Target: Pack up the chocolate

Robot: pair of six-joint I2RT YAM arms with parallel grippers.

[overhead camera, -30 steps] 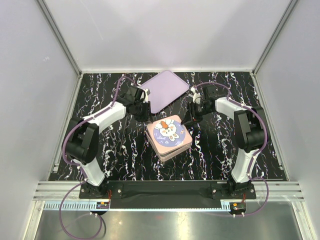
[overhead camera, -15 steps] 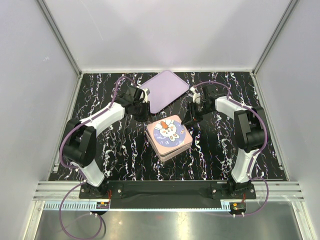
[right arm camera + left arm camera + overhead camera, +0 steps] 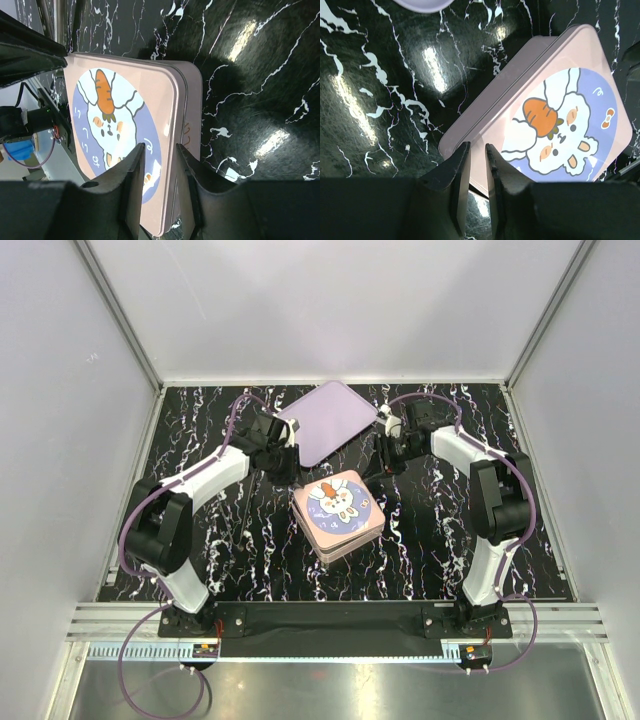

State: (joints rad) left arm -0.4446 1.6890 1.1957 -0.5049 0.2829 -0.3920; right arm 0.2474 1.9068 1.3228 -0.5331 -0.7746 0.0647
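No chocolate pieces show in any view. A pink square tin [image 3: 345, 532] stands mid-table with its bunny-picture lid [image 3: 338, 502] on top, covering the inside. My left gripper [image 3: 291, 471] hovers at the tin's far left corner, its jaws almost together with nothing between them. In the left wrist view the gripper [image 3: 477, 148] sits over the tin's [image 3: 485, 115] left corner. My right gripper [image 3: 377, 473] hovers at the tin's far right corner with its jaws a little apart and empty. In the right wrist view the gripper [image 3: 160, 149] lines up with the lid's edge [image 3: 180, 100].
A lilac tray [image 3: 330, 420] lies at the back centre, between the two arms; its rim shows in the left wrist view [image 3: 420, 4]. The black marbled table [image 3: 230, 540] is bounded by white walls on three sides.
The right gripper has drawn back slightly, up and away from the tin's corner. The left arm has shifted only a little. The tin has not moved.
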